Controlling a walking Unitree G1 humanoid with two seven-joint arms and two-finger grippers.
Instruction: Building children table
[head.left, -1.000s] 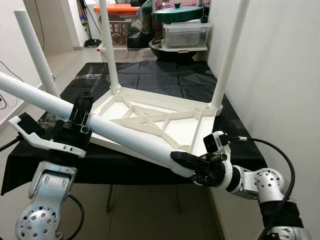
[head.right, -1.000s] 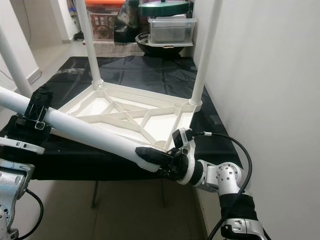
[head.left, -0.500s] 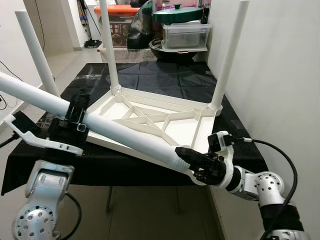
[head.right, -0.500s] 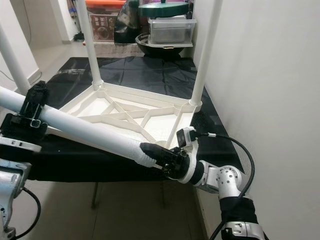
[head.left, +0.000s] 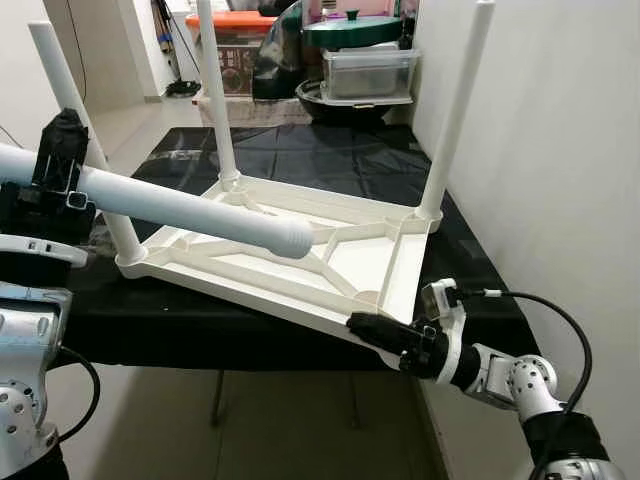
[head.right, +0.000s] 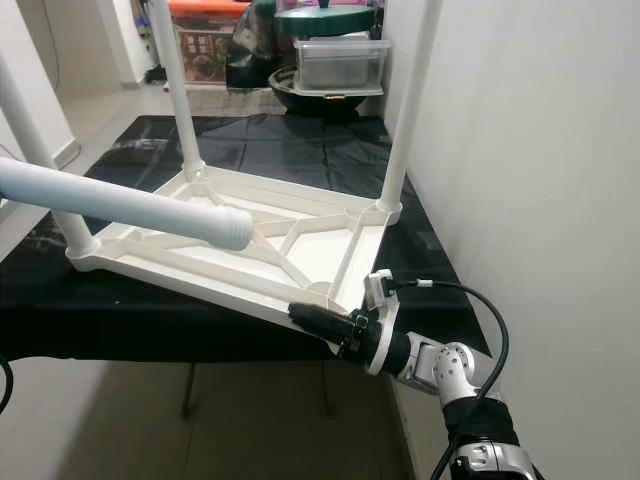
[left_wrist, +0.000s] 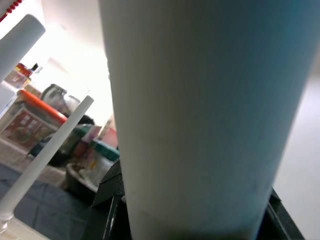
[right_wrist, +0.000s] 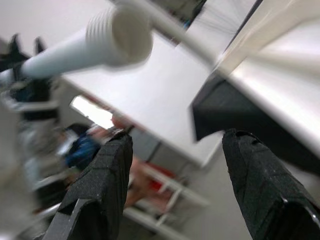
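Holding the fourth leg (head.left: 200, 212) clamped in your left gripper (head.left: 55, 185), with three legs fitted, seat it in the tabletop (head.left: 300, 250) corner beside your wide-open right gripper (head.left: 385, 335).

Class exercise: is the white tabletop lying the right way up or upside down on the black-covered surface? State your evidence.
Upside down. The tabletop's ribbed underside faces up, and three fitted legs point toward the ceiling.

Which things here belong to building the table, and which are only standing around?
For the job:
- upturned white tabletop with three legs fitted
- loose white leg, held in the left claw
- right claw, open at the tabletop's near corner

Just lying about:
- green-lidded pot
- clear plastic container
- orange-lidded box
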